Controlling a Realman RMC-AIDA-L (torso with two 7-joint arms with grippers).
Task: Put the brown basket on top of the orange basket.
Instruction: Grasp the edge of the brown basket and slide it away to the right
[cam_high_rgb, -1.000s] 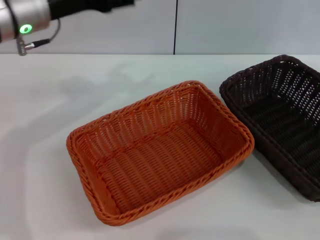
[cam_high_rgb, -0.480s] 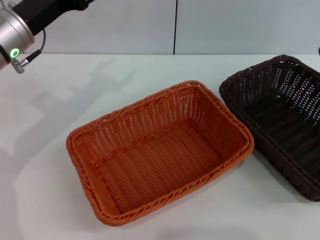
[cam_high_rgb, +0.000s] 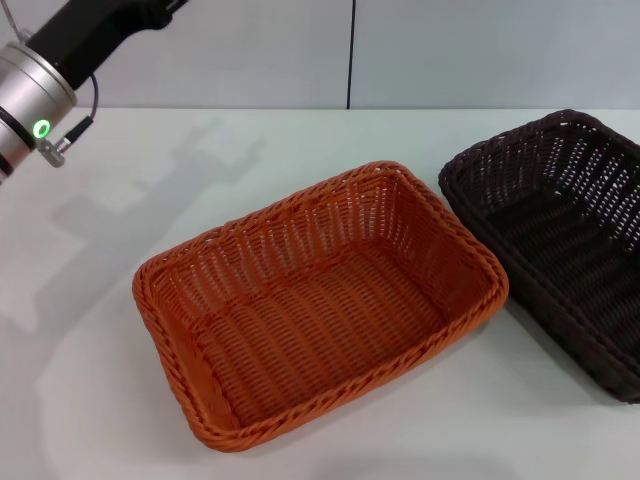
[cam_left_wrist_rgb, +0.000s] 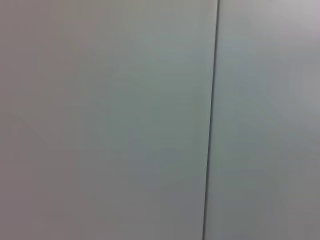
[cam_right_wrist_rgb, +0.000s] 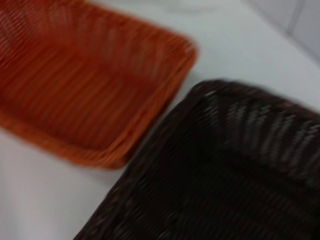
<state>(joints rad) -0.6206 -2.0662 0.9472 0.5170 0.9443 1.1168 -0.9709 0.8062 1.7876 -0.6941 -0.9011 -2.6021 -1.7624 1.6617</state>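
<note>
Neither gripper is fully visible in any view, so whether their fingers are parted or closed cannot be told. Only the left arm (cam_high_rgb: 50, 75) appears, as a silver and black segment with a green indicator light, raised at the far left corner of the head view, above the table and well apart from both baskets. The right arm does not show in the head view.

Nearest the robot, the orange basket (cam_high_rgb: 320, 305) sits on the white table (cam_high_rgb: 90, 390), set at an angle, its interior holding nothing. Its braided rim is intact all round and its sloping openwork sides are seen from above.

To its right and slightly farther back, the brown basket (cam_high_rgb: 565, 240) stands on the same table, partly cut off by the right edge of the head view. The 2 baskets lie just beside each other, the near corners very close; contact cannot be confirmed. The brown basket is not on top of the orange one.

The right wrist view looks down on the brown basket (cam_right_wrist_rgb: 235, 175), with the orange basket (cam_right_wrist_rgb: 85, 85) beside it.

Farthest back, a pale wall (cam_high_rgb: 480, 50) with 1 dark vertical seam (cam_left_wrist_rgb: 211, 120) fills the left wrist view.
</note>
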